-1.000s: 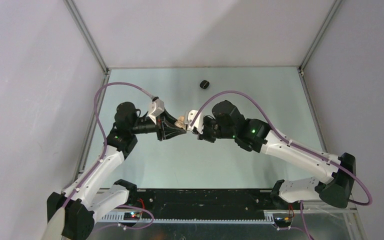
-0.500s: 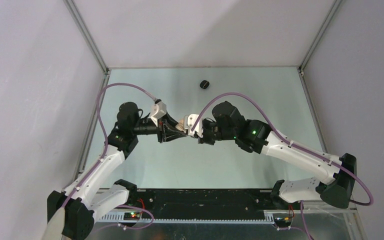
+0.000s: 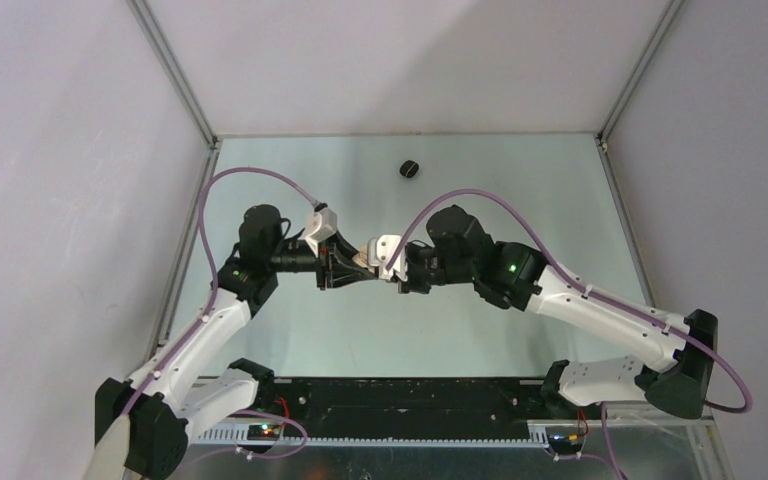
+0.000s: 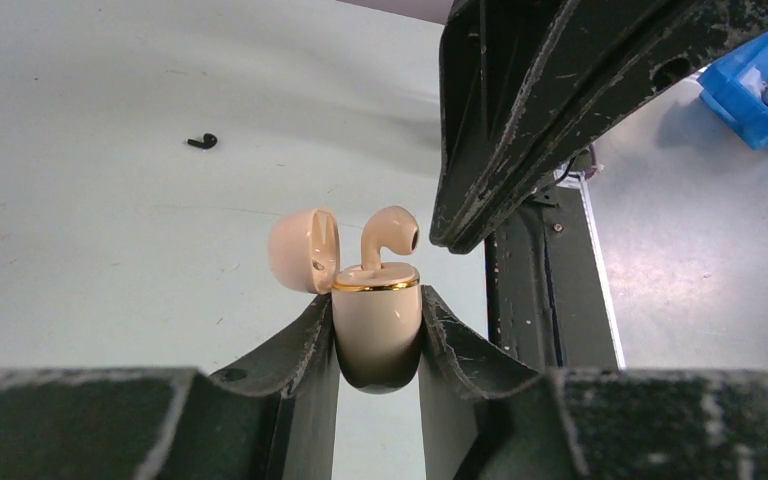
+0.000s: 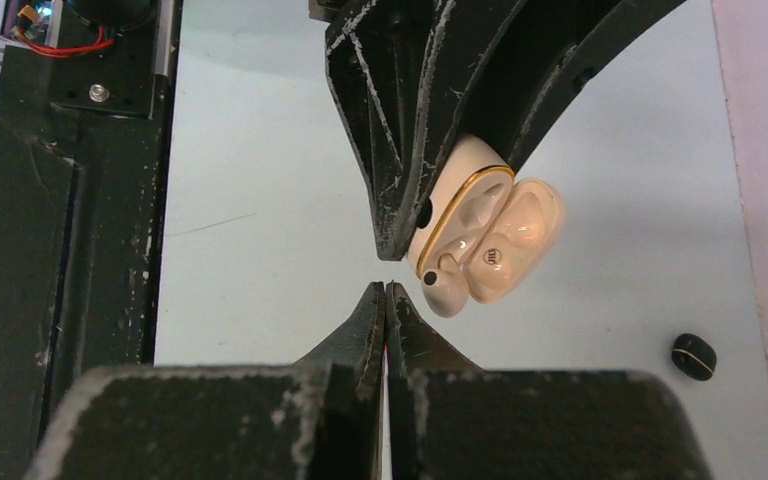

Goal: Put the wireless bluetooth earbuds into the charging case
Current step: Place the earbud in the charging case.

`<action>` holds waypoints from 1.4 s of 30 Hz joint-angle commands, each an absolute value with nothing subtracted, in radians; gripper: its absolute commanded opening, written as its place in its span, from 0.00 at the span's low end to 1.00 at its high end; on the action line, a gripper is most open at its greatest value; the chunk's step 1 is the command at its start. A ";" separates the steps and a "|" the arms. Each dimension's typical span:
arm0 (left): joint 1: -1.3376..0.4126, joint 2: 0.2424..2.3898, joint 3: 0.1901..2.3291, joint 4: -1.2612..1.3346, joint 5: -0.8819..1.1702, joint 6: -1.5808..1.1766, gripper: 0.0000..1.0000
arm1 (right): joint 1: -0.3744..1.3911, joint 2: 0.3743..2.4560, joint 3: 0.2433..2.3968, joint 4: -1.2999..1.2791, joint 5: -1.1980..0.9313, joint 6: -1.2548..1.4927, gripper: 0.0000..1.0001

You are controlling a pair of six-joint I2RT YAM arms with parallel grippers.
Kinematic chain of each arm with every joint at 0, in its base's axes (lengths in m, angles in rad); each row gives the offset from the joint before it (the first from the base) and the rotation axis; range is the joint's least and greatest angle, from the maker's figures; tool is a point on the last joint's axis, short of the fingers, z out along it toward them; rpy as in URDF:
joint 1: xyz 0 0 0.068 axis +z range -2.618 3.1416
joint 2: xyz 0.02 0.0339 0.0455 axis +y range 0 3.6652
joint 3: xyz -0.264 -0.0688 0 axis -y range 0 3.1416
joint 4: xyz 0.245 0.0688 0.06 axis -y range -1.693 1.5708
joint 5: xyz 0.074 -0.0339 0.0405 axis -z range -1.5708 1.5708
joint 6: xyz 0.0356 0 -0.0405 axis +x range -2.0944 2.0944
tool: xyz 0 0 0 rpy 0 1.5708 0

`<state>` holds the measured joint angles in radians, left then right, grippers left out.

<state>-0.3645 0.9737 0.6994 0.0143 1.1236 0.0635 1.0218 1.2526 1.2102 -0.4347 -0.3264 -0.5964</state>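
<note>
Your left gripper pinches the open charging case; right gripper, pressed together, has edged beside the seemingly half-seated beige earbud. Push it home.

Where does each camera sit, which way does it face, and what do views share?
Top external: fixed above and behind the robot, looking down on the table; left arm and right arm whole, left tool and right tool meeting mid-table.
Left wrist: on the left arm, looking along its own fingers, shut on the charging case with an earbud sticking up.
Right wrist: on the right arm, facing the left tool; own shut fingers at bottom.
Shared: both wrist views show the case; top and right wrist show the black oval object.
</note>
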 commanded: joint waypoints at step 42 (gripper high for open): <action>-0.407 0.996 0.786 -0.438 1.262 0.535 0.09 | 1.001 1.095 1.146 -0.688 -0.512 -1.130 0.27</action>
